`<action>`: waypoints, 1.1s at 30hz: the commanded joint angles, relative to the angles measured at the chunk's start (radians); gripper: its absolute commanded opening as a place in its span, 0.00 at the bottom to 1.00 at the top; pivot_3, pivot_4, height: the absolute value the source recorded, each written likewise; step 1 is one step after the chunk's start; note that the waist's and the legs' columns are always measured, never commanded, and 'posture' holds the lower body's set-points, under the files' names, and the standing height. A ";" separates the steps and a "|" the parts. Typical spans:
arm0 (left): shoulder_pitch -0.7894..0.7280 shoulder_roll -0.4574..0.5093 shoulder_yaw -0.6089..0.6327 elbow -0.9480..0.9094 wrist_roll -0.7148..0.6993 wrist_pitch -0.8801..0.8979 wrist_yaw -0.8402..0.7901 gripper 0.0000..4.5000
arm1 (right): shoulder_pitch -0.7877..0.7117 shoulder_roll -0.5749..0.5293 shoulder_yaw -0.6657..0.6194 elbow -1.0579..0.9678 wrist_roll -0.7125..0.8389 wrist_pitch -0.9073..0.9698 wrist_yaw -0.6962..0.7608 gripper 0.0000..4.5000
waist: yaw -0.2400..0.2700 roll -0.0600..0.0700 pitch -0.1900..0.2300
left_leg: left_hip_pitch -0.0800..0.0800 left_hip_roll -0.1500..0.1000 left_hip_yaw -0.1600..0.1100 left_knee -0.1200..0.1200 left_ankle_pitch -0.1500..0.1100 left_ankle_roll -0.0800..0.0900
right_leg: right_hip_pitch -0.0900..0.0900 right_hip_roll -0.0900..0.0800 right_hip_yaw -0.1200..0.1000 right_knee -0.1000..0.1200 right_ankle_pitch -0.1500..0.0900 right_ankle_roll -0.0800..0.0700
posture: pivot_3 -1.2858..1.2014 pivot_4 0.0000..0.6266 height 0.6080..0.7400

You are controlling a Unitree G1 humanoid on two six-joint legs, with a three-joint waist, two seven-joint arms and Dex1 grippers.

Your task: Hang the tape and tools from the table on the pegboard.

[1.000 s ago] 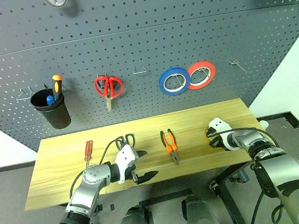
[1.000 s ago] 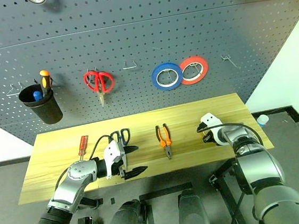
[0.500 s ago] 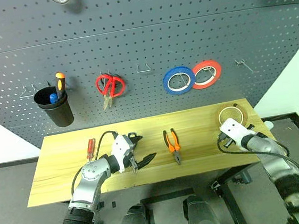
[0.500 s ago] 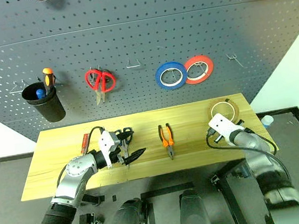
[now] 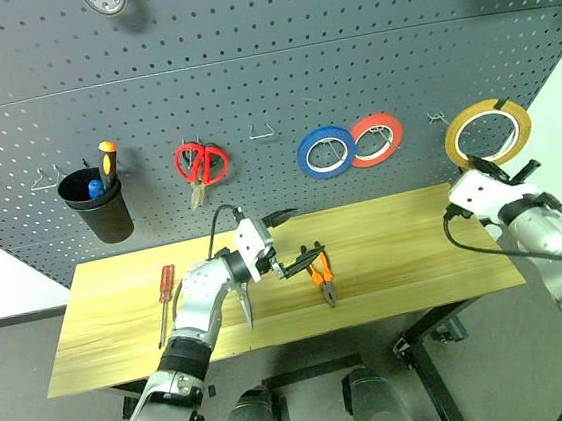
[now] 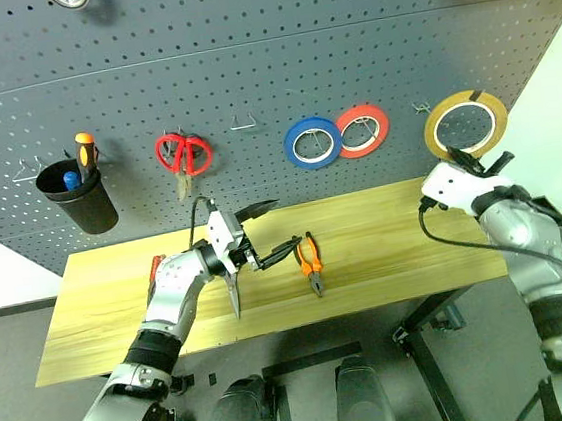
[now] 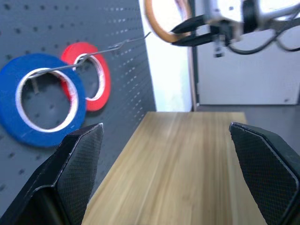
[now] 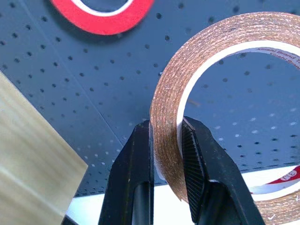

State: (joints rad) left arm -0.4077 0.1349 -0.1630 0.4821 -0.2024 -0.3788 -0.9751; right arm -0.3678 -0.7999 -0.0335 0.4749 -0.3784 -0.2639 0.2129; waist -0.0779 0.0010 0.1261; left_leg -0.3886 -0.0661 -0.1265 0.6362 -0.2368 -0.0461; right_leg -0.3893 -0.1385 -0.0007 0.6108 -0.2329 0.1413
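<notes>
Pegboard [image 5: 243, 43] fills the wall behind the table [image 5: 407, 258], already carrying a black cup, red-handled scissors, a blue roll and a red-orange roll [image 5: 375, 139]. On the table lie the orange-and-black pliers [image 5: 320, 272] and, near the left end, the red-handled screwdriver [image 5: 165, 288]; the dark-handled scissors are hard to make out behind the left arm. The step in hand looks like hanging the tape: the right gripper [image 8: 166, 140] is clamped on the rim of the yellow tape [image 5: 487, 131], held upright off the table, just beside an empty hook [image 5: 439, 119]. Next, I judge, the ring's opening must be lined up with that hook and slipped over it before letting go. The left gripper [image 5: 282, 242] hovers above the table by the pliers, fingers spread wide, holding nothing.
</notes>
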 commanded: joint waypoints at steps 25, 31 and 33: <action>0.062 0.097 0.028 -0.062 0.057 0.124 0.153 1.00 | -0.059 0.144 0.134 0.083 0.231 -0.144 0.371 0.77 | -0.020 0.002 -0.001 | 0.004 0.003 0.000 -0.002 0.000 -0.001 | 0.000 0.004 0.004 0.003 0.000 0.000 | 0.46 0.09 1.00; 0.080 0.230 0.023 -0.012 0.065 0.198 0.078 1.00 | 0.121 0.315 0.172 -0.283 0.328 0.344 0.419 0.81 | -0.022 0.002 -0.001 | 0.009 0.005 0.004 -0.003 0.000 -0.001 | 0.000 0.007 0.008 0.007 0.000 0.001 | 0.46 0.12 1.00; 0.074 0.258 0.031 0.012 0.070 0.198 0.067 1.00 | 0.136 0.356 0.190 -0.339 0.340 0.475 0.418 0.89 | -0.018 0.002 -0.001 | 0.011 0.006 0.005 -0.003 0.000 -0.001 | 0.001 0.007 0.009 0.007 -0.002 -0.002 | 0.46 0.13 1.00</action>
State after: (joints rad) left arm -0.3203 0.3805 -0.1518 0.5000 -0.1297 -0.1772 -0.8948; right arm -0.2296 -0.4556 0.1551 0.2086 -0.0617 0.1275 0.6316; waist -0.0963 0.0031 0.1253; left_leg -0.3765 -0.0604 -0.1217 0.6329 -0.2365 -0.0469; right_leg -0.3882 -0.1315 0.0086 0.6180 -0.2351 0.1383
